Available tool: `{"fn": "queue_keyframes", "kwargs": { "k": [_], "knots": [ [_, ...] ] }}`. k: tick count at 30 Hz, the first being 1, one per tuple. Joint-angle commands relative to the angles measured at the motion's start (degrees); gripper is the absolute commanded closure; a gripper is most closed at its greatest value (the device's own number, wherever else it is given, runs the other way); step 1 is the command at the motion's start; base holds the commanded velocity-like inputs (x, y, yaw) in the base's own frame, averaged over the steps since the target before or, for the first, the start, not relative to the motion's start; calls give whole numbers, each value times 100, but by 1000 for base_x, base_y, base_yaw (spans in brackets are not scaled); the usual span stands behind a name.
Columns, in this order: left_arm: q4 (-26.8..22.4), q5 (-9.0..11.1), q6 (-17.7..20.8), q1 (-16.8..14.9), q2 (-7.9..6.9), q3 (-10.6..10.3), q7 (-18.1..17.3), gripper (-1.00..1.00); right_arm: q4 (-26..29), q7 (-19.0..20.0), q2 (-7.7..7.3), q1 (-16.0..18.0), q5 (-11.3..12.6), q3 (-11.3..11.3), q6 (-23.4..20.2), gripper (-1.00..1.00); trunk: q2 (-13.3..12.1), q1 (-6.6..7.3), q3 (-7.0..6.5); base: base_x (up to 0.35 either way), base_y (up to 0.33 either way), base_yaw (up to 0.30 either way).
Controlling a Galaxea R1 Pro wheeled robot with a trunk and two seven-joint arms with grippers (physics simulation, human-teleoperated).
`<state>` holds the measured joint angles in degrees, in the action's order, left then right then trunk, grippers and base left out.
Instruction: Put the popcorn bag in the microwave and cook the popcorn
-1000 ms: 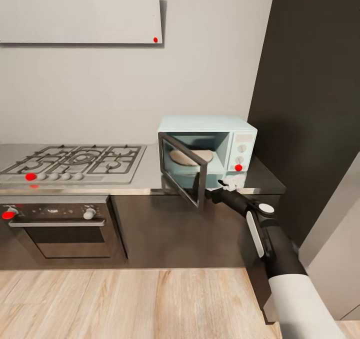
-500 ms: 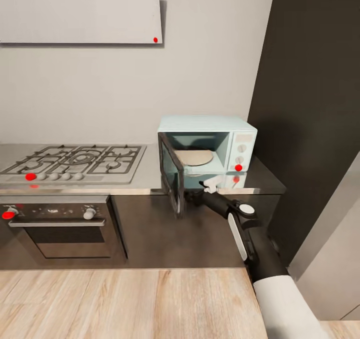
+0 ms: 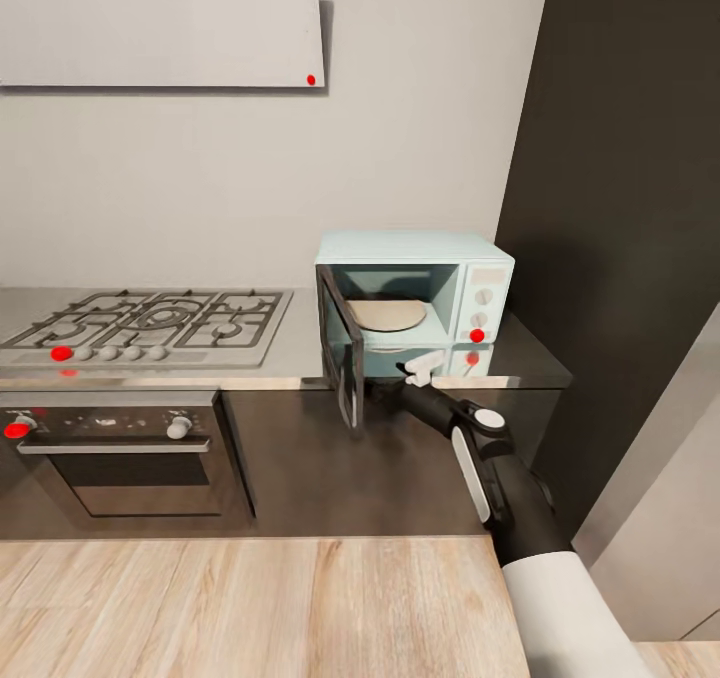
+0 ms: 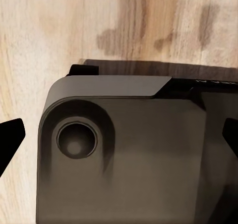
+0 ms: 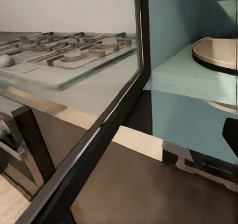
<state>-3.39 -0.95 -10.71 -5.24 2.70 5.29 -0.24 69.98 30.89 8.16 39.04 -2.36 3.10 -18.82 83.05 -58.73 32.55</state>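
Jaw state of the right gripper (image 3: 385,390) can't be told (tips hidden); it sits just beside the microwave's (image 3: 470,278) open door (image 3: 340,358).

My right arm (image 3: 520,498) reaches forward and up from the bottom right of what my head sees. The sleeve near my body is white, then it turns black, with a white stripe along the side and a round white spot by the wrist. My right claw (image 3: 385,390) is at the far end, small and whitish. I cannot tell if its fingers are apart or together.
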Motion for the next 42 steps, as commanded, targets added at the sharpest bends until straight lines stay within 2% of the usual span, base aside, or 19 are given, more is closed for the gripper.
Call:
{"fn": "queue_keyframes", "kwargs": {
  "k": [1,4,8,9,11,15,21,42],
  "knots": [
    [5,-10,-19,-3,2,42,-3,-100,14,-56,4,5,-19,-2,-37,-100,3,0,6,0,0,0],
    [5,-10,-19,-3,2,50,-3,-100,20,-447,13,5,-11,12,-56,-100,3,0,6,0,0,0],
    [5,-10,-19,-3,2,43,-3,-100,28,-882,137,2,-24,32,-82,-100,3,0,6,0,0,0],
    [5,-10,-19,-3,2,42,-3,-100,26,-1116,166,0,-24,211,-85,-100,3,0,6,0,0,0],
    [5,-10,-19,-3,2,42,-3,-100,30,-1248,179,-4,-14,582,-86,-100,3,0,6,0,0,0],
    [5,-10,-19,-3,2,42,-3,-100,134,-1307,184,-158,-2,868,-85,-100,3,0,6,0,0,0],
    [5,-10,-19,-3,2,47,-3,-100,420,-1302,184,-322,12,903,-86,-100,3,0,6,0,0,0],
    [5,-10,-19,-3,2,59,-3,-100,446,-1261,184,-344,17,903,-86,-100,3,0,15,0,0,25]
  ]
}}
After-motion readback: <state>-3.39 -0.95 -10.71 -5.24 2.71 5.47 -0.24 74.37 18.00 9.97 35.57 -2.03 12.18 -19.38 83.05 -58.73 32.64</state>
